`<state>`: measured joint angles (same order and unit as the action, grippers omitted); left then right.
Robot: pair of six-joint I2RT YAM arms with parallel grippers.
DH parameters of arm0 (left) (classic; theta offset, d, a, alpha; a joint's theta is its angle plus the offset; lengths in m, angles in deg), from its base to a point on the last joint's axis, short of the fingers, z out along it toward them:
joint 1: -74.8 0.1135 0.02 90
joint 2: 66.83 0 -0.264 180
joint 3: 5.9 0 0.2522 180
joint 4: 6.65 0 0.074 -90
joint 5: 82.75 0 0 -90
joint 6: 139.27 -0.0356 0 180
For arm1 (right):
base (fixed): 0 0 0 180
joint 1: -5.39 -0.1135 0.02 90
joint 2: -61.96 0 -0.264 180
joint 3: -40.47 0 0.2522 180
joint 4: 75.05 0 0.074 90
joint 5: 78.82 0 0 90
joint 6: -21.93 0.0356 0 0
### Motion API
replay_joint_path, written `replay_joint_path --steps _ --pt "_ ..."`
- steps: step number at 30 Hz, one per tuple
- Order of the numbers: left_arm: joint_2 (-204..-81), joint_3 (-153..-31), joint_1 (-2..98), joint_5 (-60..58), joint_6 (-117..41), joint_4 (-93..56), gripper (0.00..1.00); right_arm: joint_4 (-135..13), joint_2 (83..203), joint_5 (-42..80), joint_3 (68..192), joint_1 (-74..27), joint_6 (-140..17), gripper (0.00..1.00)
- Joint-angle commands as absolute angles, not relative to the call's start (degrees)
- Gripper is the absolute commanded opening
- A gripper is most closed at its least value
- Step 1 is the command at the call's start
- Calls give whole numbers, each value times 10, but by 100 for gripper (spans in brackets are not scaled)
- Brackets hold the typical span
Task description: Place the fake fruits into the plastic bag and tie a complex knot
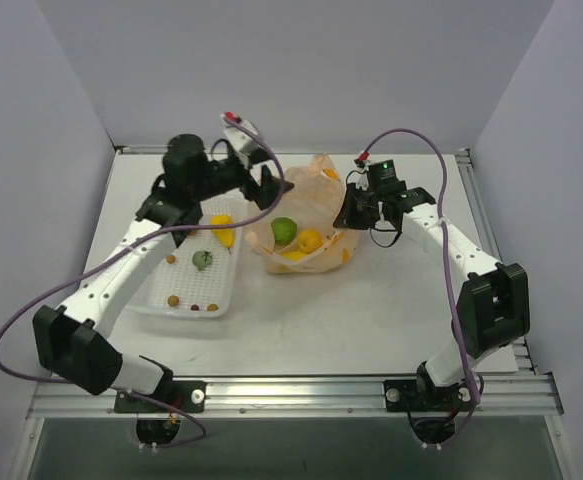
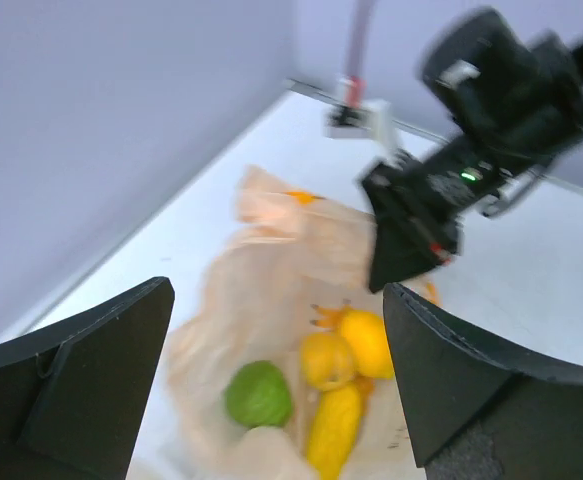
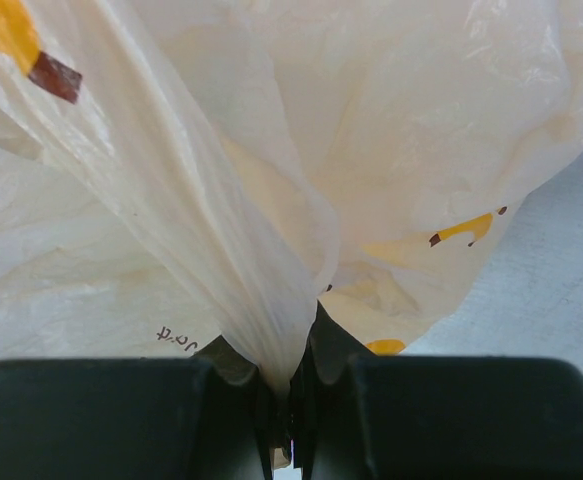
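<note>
I judge this to be the loading step, with the knot not yet begun. My right tool [image 3: 289, 385] is clamped on a gathered fold of the plastic bag [image 3: 391, 150], which sits at the far middle of the surface with a green fruit [image 2: 258, 393] and yellow fruits [image 2: 366, 342] inside. My left tool [image 2: 278, 290] hangs above the bag, fingers apart and empty. One yellow piece lies in the white tray [image 1: 161, 290] just left of it. Next I should swing left, drop over one piece and close squarely on it.
</note>
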<state>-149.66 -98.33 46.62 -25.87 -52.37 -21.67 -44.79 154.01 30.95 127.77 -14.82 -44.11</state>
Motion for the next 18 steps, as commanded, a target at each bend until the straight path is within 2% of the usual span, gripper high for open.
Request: replay_joint_path --steps 1,2,5,6,9,14,18 --pt "-1455 -973 561 -238 -453 -243 97 -447 1535 308 1294 -145 -446 0" --pt "-1449 -955 610 -228 -436 -256 97 -447 1536 308 1295 -145 -446 0" --pt "-1442 -939 669 -202 -445 -308 95 -446 1539 310 1296 -146 -445 0" --pt "-1443 -935 676 -163 -448 -326 95 -446 1540 310 1298 -146 -446 0" --pt "-1447 -905 699 -158 -426 -356 96 -443 1541 306 1300 -146 -451 0" --pt "-1468 -852 694 -114 -339 -323 96 -441 1545 302 1303 -147 -453 0" --pt "-1528 -870 684 -59 -290 -340 96 -440 1549 300 1310 -148 -452 0"
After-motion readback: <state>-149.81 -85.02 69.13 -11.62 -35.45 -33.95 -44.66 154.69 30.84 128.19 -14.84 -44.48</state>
